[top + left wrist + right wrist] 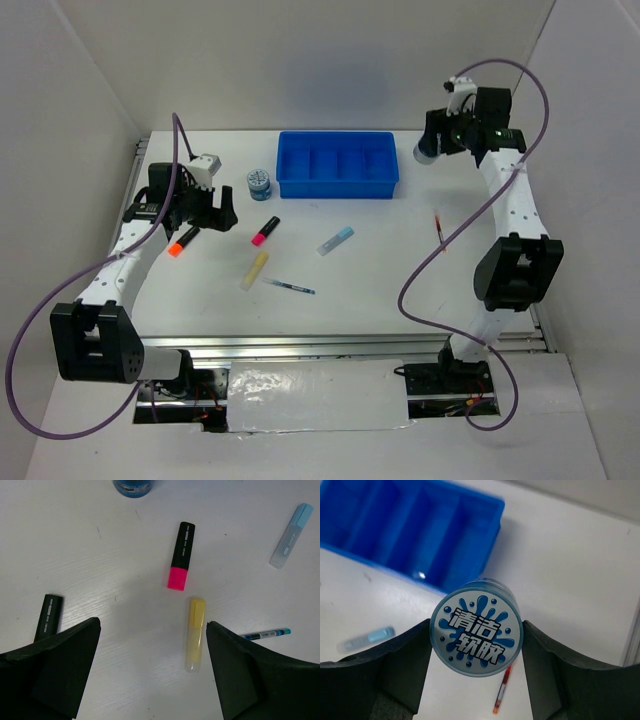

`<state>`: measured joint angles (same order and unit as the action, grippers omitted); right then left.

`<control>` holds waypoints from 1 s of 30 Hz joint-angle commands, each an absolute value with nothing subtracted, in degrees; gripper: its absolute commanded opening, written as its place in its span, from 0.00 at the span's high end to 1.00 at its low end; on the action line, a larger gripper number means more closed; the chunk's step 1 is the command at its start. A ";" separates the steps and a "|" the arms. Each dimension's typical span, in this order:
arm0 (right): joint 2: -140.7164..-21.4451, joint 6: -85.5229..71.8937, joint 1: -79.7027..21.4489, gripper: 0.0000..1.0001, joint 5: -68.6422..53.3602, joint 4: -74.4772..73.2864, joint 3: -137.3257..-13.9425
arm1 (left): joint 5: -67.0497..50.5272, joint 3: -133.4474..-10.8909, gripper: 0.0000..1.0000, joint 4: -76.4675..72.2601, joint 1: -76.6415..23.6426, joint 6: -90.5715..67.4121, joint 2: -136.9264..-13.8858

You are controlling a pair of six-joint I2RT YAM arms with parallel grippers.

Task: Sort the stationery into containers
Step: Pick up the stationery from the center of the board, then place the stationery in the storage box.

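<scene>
Delivery step, I judge: the right claw [428, 150] grips a small round blue-and-white patterned jar [476, 628] aloft near the right end of the bright blue compartmented plastic tray [338, 187], needing a carry over a compartment before release; the left claw [152, 625] hangs wide open.

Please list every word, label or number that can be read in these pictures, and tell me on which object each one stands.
"清洁软胶", in two rows (清洁 above 软胶): on the round lid of the blue-and-white jar.
White print on the black part of the pink highlighter: too small to read.
White print on the black part of the orange highlighter: too small to read.
Print on the light blue highlighter and the thin pen: too blurred to read.
</scene>
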<state>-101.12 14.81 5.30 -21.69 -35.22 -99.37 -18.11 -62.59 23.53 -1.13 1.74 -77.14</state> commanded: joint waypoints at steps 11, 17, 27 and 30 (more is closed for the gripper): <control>-123.47 4.92 -5.09 0.84 -16.97 -27.08 -131.73 | -20.57 -62.93 0.01 18.37 -0.62 0.53 -78.14; -128.93 5.54 -5.71 0.85 -14.76 -24.52 -132.98 | -21.35 -62.23 0.01 16.97 -0.53 -1.56 -79.10; -136.84 5.80 -6.06 0.85 -13.98 -22.42 -136.14 | -21.80 -62.75 0.01 17.05 -0.44 -1.76 -81.12; -137.99 5.89 -6.24 0.84 -13.71 -21.27 -136.23 | -21.71 -62.67 0.01 17.14 -0.44 -1.49 -81.47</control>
<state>-137.34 5.82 -5.98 -14.28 -27.86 -132.66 -20.32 -62.48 18.90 -0.78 -0.54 -80.90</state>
